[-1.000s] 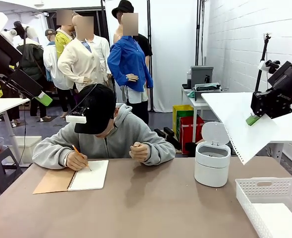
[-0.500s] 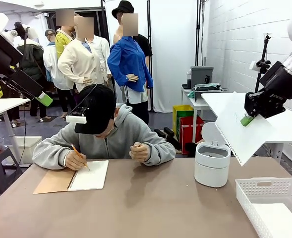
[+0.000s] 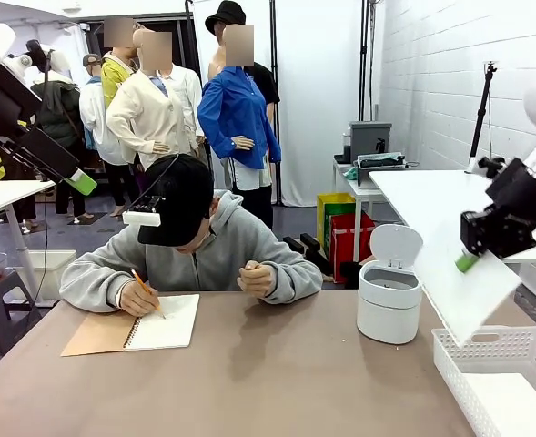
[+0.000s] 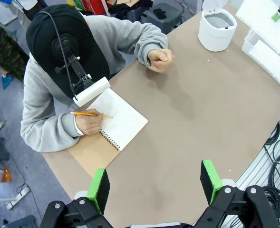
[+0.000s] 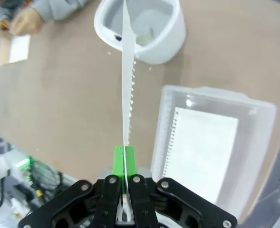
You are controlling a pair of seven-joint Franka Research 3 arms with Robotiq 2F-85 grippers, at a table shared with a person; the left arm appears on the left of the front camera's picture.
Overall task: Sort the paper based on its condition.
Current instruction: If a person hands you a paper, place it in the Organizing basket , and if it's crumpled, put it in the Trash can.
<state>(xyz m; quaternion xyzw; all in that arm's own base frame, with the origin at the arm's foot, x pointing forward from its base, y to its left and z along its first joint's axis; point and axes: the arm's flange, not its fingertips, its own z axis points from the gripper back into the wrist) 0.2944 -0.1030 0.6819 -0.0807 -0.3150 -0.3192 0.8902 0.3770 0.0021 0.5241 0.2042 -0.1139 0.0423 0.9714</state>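
Brown table (image 3: 277, 382) | right gripper (image 3: 468, 262) clamped on paper (image 3: 459, 296), near basket (image 3: 486, 339) | left gripper (image 4: 155, 183) wide, empty

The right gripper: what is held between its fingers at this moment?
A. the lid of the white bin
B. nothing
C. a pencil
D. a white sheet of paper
D: the right gripper has its green pads closed on the edge of a white sheet of paper.
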